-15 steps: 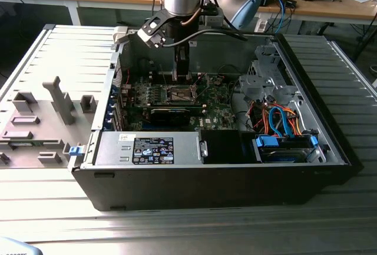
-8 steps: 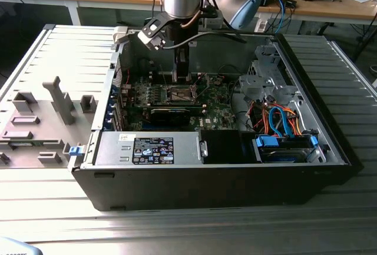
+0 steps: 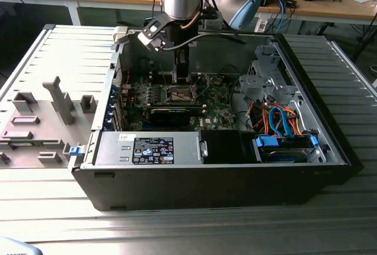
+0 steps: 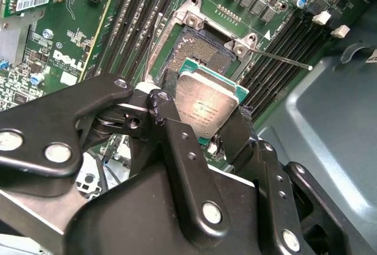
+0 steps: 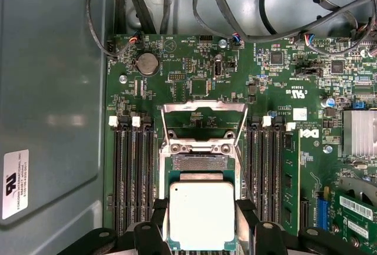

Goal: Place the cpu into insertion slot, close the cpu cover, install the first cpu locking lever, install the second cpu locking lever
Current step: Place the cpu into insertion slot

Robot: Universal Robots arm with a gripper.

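Note:
My gripper (image 5: 202, 209) is shut on the cpu (image 5: 202, 215), a flat square chip with a silver-grey top and a green edge, pinched on two opposite sides by the black fingers (image 5: 159, 222). In the second wrist view the cpu (image 4: 209, 103) hangs tilted just above and partly over the insertion slot (image 4: 203, 52), whose dark pin field lies bare. The cpu cover (image 5: 203, 107) stands swung open beyond the slot (image 5: 199, 162). A thin locking lever (image 4: 283, 59) sticks out sideways, unlatched. In the exterior view the gripper (image 3: 182, 69) is down inside the computer case, above the socket (image 3: 181, 94).
Black memory slots (image 5: 132, 178) flank the socket on both sides. A long black card (image 3: 171, 112) lies in front of it. Towards the exterior view's right are a drive cage with orange and blue cables (image 3: 283, 124). A grey parts fixture (image 3: 41, 119) lies outside the case.

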